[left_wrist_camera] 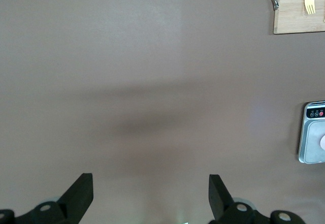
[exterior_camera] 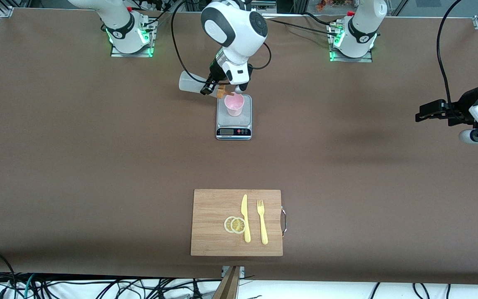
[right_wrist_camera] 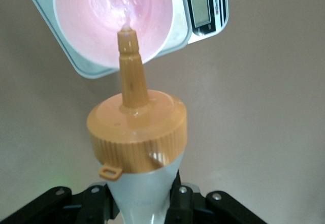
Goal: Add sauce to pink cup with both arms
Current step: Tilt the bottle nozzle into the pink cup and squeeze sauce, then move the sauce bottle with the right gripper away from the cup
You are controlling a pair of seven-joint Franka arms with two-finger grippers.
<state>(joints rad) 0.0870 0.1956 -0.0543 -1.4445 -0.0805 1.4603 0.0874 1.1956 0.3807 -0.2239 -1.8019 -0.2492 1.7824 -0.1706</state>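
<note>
One relation governs here: nozzle tip over cup mouth. Right gripper, closed on the sauce bottle, over the table just beside the scale toward the right arm's end. Bottle tipped nearly flat, long axis running from its whitish base away from the right arm's end to the orange cap and thin nozzle pointing at the pink cup. Seen from the right wrist, nozzle tip just inside the cup's rim line, pink interior straight ahead of it; whether sauce is leaving the tip, cannot tell. Cup upright on the scale's plate, toward the plate's edge farther from the front camera, display on the nearer edge. Left gripper waiting well apart over bare table at the left arm's end, fingers spread wide, holding nothing; right arm plainly the nearer one. Judged as the pouring step: squeeze or tilt only, with tip kept inside the rim, since a small drift toward the right arm's end would put sauce on the plate. Plenty of open brown table all round the scale; cutting board with knife, fork and lemon slices much nearer the front camera, well out of the way.
</note>
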